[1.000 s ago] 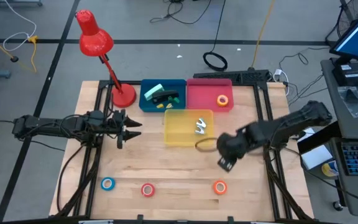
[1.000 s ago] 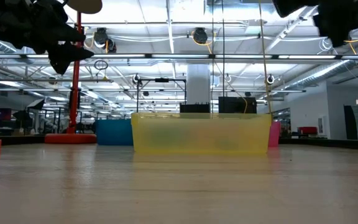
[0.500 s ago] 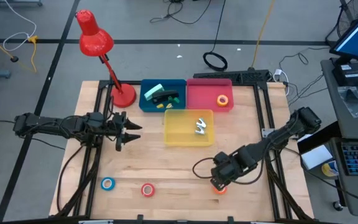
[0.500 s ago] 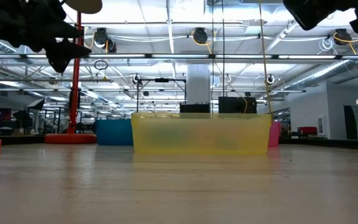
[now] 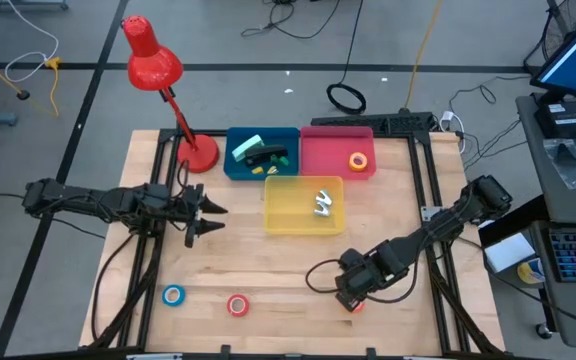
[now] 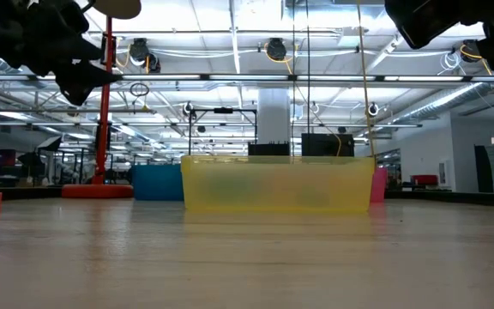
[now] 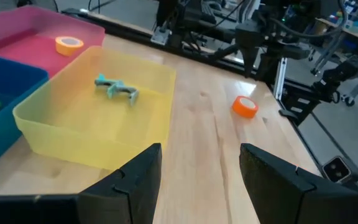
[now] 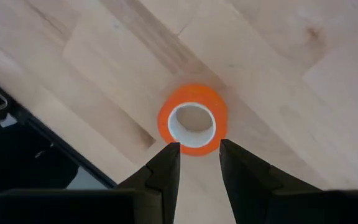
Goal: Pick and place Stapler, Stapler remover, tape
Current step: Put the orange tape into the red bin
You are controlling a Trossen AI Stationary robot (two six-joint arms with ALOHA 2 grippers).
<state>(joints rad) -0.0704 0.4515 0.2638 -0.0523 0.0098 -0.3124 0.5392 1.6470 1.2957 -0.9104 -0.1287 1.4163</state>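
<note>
An orange tape roll (image 8: 192,121) lies flat on the wooden table near its near edge. My right gripper (image 8: 197,147) hangs over the roll (image 5: 356,304), pointing down and open. In the left wrist view there is a gap between this gripper (image 7: 252,59) and the roll (image 7: 245,106). A blue tape roll (image 5: 173,295) and a red one (image 5: 237,304) lie flat further left along the near edge. A yellow roll (image 5: 358,160) lies in the pink bin. My left gripper (image 5: 204,215) waits open over the table's left half, pointing toward the right.
Three bins stand at the table's far middle: a yellow bin (image 5: 278,215) holding the stapler remover (image 5: 323,203), a blue bin (image 5: 234,165) with the dark stapler (image 5: 268,156), and a pink bin (image 5: 318,165). A red desk lamp (image 5: 154,62) stands at the far left corner.
My right gripper has swung from beside the yellow bin toward the near edge and come down over the orange tape roll, which now shows only partly beneath it in the high view. The rolls and bins have stayed where they were.
</note>
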